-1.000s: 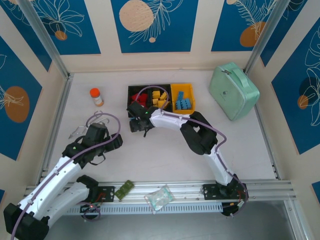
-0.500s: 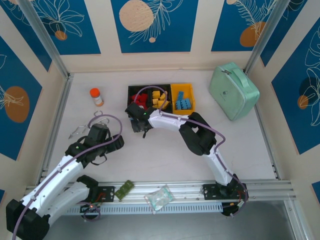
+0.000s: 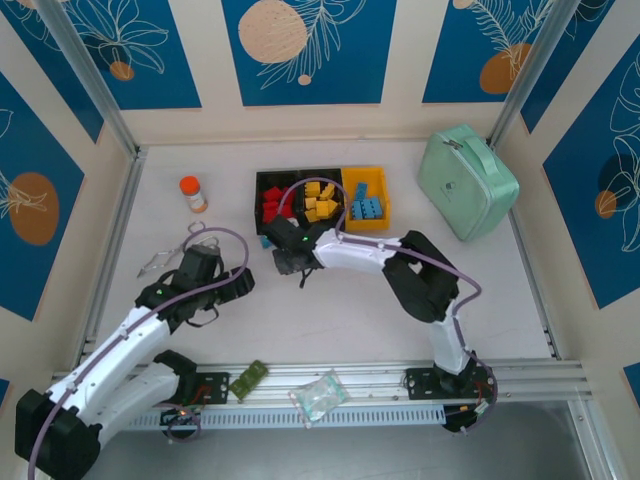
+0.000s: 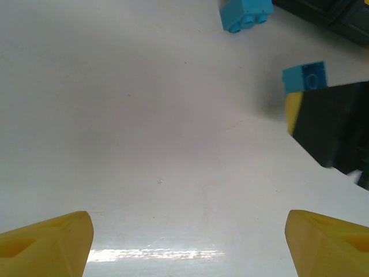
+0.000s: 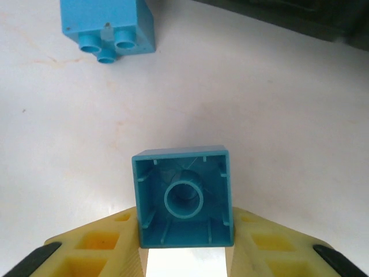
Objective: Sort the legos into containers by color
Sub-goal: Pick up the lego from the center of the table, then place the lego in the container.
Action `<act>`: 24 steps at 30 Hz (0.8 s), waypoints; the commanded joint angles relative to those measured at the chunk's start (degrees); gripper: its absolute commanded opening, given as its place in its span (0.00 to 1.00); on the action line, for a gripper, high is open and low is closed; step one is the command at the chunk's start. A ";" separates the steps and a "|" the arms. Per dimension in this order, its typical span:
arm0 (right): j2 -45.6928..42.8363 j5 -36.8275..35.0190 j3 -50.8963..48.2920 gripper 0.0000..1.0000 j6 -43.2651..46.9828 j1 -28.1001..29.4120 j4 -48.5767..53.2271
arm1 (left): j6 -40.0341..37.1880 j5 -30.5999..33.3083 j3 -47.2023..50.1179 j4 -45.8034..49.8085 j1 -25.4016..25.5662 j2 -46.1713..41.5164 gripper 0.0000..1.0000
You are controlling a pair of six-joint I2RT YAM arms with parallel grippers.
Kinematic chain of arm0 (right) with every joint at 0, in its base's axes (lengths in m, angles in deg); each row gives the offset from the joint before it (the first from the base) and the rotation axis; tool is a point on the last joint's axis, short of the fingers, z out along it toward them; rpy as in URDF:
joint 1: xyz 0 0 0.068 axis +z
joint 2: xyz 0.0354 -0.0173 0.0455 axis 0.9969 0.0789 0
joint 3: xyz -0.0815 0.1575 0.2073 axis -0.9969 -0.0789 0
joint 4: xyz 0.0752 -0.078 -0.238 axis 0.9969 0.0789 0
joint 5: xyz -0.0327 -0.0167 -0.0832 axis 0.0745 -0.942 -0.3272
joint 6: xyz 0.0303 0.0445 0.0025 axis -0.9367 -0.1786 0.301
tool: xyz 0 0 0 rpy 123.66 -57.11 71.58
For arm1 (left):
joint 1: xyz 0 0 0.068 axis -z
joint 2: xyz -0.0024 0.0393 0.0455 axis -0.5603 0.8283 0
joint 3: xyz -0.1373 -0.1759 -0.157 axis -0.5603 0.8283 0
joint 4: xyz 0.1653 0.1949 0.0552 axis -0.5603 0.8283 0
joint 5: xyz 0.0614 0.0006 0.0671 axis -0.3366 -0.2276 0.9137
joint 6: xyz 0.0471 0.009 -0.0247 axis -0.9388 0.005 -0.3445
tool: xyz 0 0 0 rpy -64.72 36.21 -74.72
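Observation:
Three containers stand in a row at the back: a black bin [image 3: 262,180] with red legos, a black bin [image 3: 318,179] with yellow legos and a yellow-orange bin [image 3: 382,180] with blue legos. Just in front of the row, my right gripper [image 3: 287,262] [image 5: 184,225] is shut on a light blue lego [image 5: 183,196] [image 4: 304,77], whose hollow underside faces the wrist camera. Another light blue lego [image 3: 266,241] [image 5: 106,26] [image 4: 246,12] lies loose on the table beside it. My left gripper [image 3: 235,285] [image 4: 187,236] is open over bare table, left of both.
An orange-capped bottle [image 3: 192,193] stands at the back left. A mint-green case [image 3: 467,180] sits at the back right. A thin wire-like object [image 3: 165,258] lies by the left arm. A green circuit board [image 3: 248,379] and a plastic bag [image 3: 318,396] rest on the front rail.
The right gripper has shut on a blue lego and shifted a little right and nearer. The left arm has crept slightly to the right.

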 commanded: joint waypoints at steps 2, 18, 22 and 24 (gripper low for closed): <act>-8.27 -0.65 -4.71 0.35 -1.24 -1.41 -0.75 | -0.07 -8.35 1.20 -8.34 -0.30 4.19 0.84; -19.08 1.69 -11.44 0.35 -0.75 -19.67 1.00 | 0.71 -9.82 -4.72 -19.43 9.20 19.89 0.83; -16.31 3.19 -7.26 0.35 -0.04 -24.15 1.72 | 0.98 -9.50 -4.17 -19.12 9.34 19.49 0.83; -14.56 3.79 -5.13 0.35 -0.03 -26.13 1.95 | 1.21 -9.26 -3.62 -18.97 9.38 19.00 0.83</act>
